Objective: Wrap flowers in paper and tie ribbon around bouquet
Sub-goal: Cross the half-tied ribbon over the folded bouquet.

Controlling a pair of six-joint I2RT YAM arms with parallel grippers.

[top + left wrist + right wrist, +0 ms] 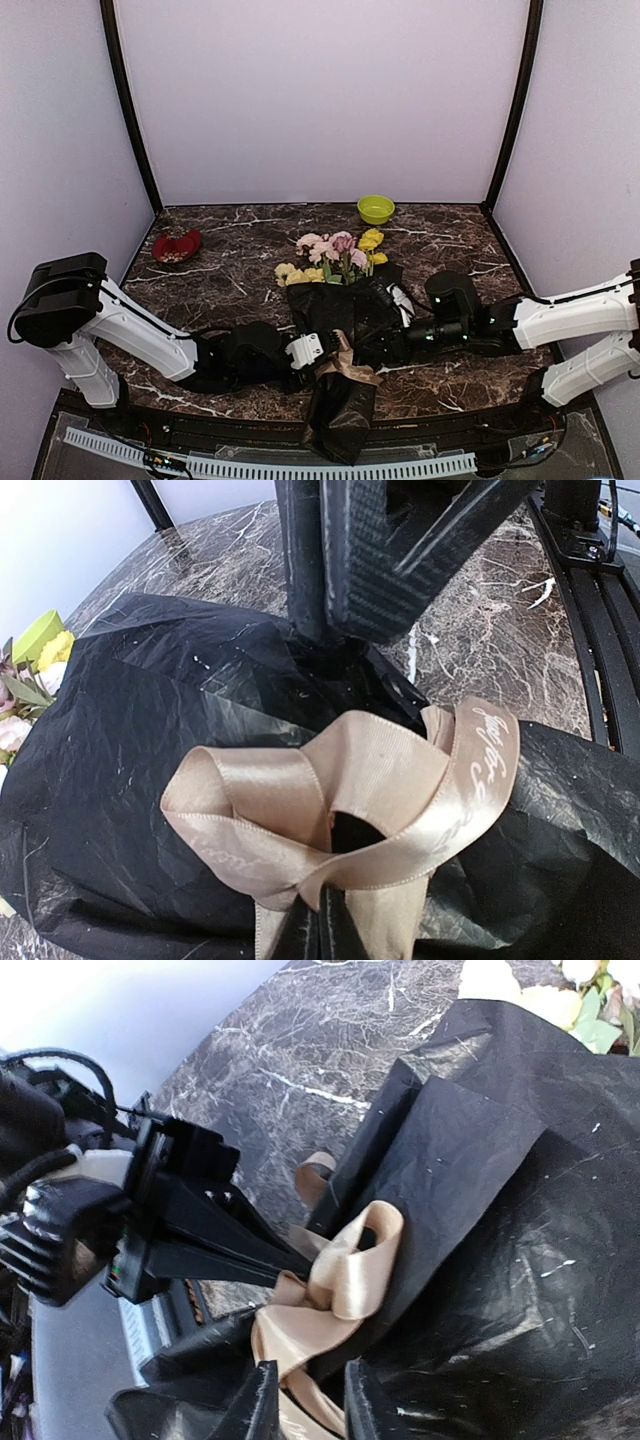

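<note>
From the left, my left gripper (285,1263) reaches in low over the table (230,240) to the narrow part of the bouquet (340,320). Its jaws are pressed together on a strand of the ribbon (380,770), just beside the loops. I judge this pinch is there so the tie cannot go loose while the other side works.

The ribbon goes around the waist of the black paper (110,780). It is bunched into a few loose loops, not a flat tight knot, so I think the tying is under way but not finished.

The bouquet lies in the middle of the table with the flowers (335,252) pointing far, and its lower end hangs over the near edge. This leaves the waist free for both arms to reach it from the two sides.

To the right, my right gripper (308,1400) comes in from the opposite side and faces the left one across the loops. Its jaws stand partly spread, with a ribbon tail and a fold of paper just beyond the tips. They hold nothing yet. For the next move I would need to catch this tail cleanly, without the crinkly paper.
</note>
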